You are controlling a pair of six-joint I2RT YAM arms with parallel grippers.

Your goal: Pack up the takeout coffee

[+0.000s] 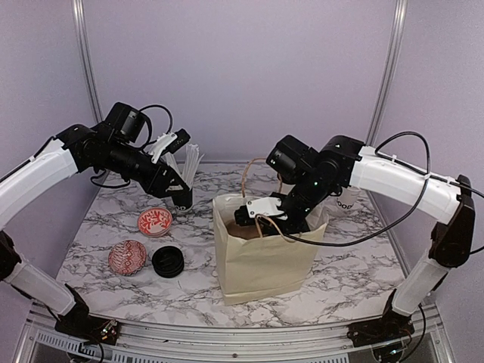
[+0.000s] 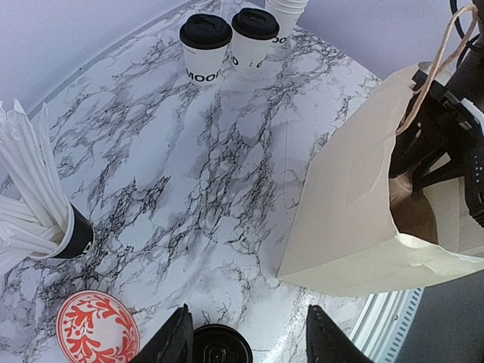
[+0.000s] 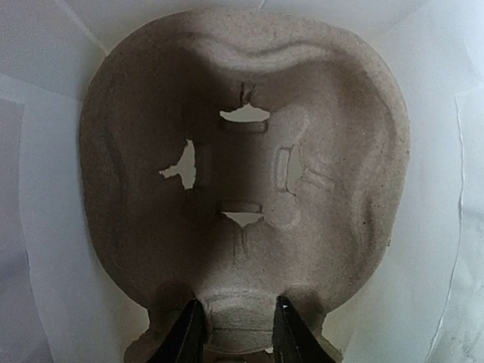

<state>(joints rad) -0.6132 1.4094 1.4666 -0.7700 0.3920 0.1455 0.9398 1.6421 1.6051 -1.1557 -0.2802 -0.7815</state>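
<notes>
Two takeout coffee cups (image 2: pixel 206 49) (image 2: pixel 253 38), white with black lids, stand side by side at the far end of the marble table in the left wrist view. In the top view only one cup (image 1: pixel 345 201) shows, behind the right arm. My right gripper (image 1: pixel 254 221) reaches down into the open paper bag (image 1: pixel 265 253). In the right wrist view the right gripper (image 3: pixel 238 336) is part open, its fingers at either side of the narrow middle bridge of a brown pulp cup carrier (image 3: pixel 249 166) lying inside the bag. My left gripper (image 2: pixel 249 340) (image 1: pixel 181 198) hangs open and empty above the table.
A black cup of white sticks (image 2: pixel 72 234) stands at the left. Two red-patterned bowls (image 1: pixel 155 221) (image 1: pixel 127 257) and a loose black lid (image 1: pixel 168 262) lie left of the bag. A stack of white cups (image 2: pixel 283 11) stands beside the coffees.
</notes>
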